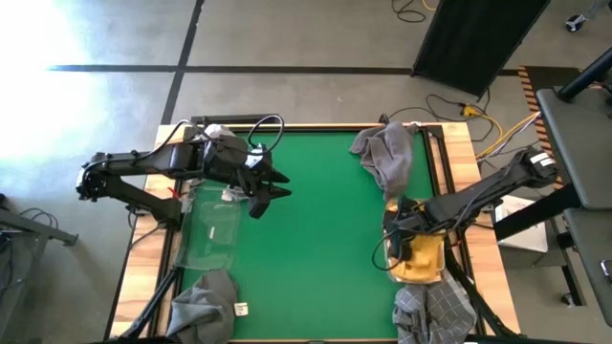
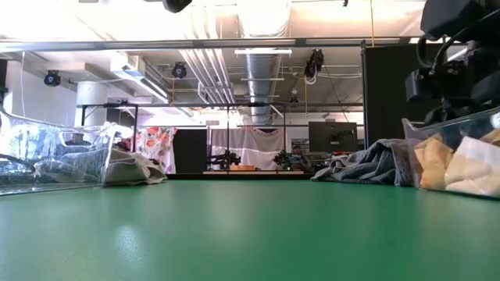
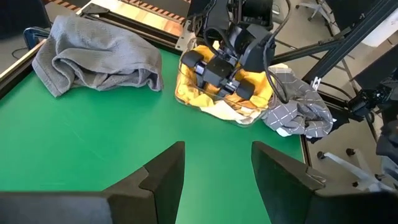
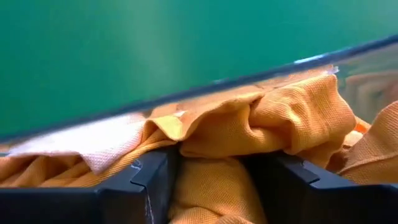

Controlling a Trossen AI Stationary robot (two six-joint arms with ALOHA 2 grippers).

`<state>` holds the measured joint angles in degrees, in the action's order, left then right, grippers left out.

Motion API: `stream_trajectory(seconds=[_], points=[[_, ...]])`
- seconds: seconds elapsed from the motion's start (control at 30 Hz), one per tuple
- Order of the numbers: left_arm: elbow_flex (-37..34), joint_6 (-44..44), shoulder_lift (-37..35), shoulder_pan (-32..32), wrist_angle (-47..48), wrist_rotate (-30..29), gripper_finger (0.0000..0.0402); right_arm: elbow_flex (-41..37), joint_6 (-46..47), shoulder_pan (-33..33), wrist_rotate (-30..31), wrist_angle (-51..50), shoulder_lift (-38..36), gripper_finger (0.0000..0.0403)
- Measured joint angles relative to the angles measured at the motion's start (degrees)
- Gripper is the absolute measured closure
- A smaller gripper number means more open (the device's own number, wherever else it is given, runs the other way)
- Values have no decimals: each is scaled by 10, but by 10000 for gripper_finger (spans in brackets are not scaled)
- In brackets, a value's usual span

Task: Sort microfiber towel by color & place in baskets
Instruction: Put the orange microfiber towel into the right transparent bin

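Observation:
Orange-yellow towels (image 1: 421, 256) fill the right see-through basket (image 1: 389, 260) at the mat's right edge. My right gripper (image 1: 395, 227) is down in that basket, open, with a fold of orange towel (image 4: 211, 143) between its fingers. My left gripper (image 1: 266, 188) hangs open over the green mat beside the left see-through basket (image 1: 212, 227) and touches nothing. Grey towels lie at the far right (image 1: 384, 158), the near left (image 1: 206, 301) and, a checked one, the near right (image 1: 435, 311). My right gripper is open, its fingers (image 4: 155, 180) set down into the orange towels from above, one on each side of a raised fold (image 4: 214, 183). The cloth bulges up between the fingers and lies bunched in the basket, lifted by nothing.
The middle of the green mat (image 1: 316, 220) is bare between the two baskets. A wooden table rim (image 1: 143, 258) and cables (image 1: 488, 129) lie around the mat. The left wrist view shows the right arm (image 3: 249, 43) over the orange basket.

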<state>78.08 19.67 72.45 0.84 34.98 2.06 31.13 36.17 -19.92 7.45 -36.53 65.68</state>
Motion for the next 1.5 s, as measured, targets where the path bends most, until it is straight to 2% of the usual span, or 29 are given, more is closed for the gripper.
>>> stream_trajectory(seconds=[0.2,0.37,0.53,0.67,0.77,0.87,1.0,1.13,1.3,1.37,1.5], points=[[0,-5,0,0,0,0,231,102,-32,0,-6,-108,-26,192],[0,-5,0,0,0,0,231,213,-36,-1,-4,-261,-36,165],[0,-7,0,0,0,-1,231,311,-11,-21,-19,-413,-37,120],[0,-9,0,0,0,-1,231,334,7,-49,-38,-483,-37,67],[0,-7,0,0,0,-1,231,310,27,-61,-85,-501,-37,28],[0,-5,0,0,0,-1,231,270,30,-66,-105,-476,-34,7],[0,-3,0,0,0,-1,231,208,4,-71,-87,-386,-27,5],[0,3,0,0,0,-1,231,120,-45,-70,-80,-259,-25,5],[0,4,0,0,0,-1,231,-5,-24,-63,-77,-105,-26,5],[0,4,0,0,0,-1,231,-42,-9,-63,-71,-76,-28,5],[0,4,0,0,1,-1,231,-48,7,-63,-60,-84,-35,5]])
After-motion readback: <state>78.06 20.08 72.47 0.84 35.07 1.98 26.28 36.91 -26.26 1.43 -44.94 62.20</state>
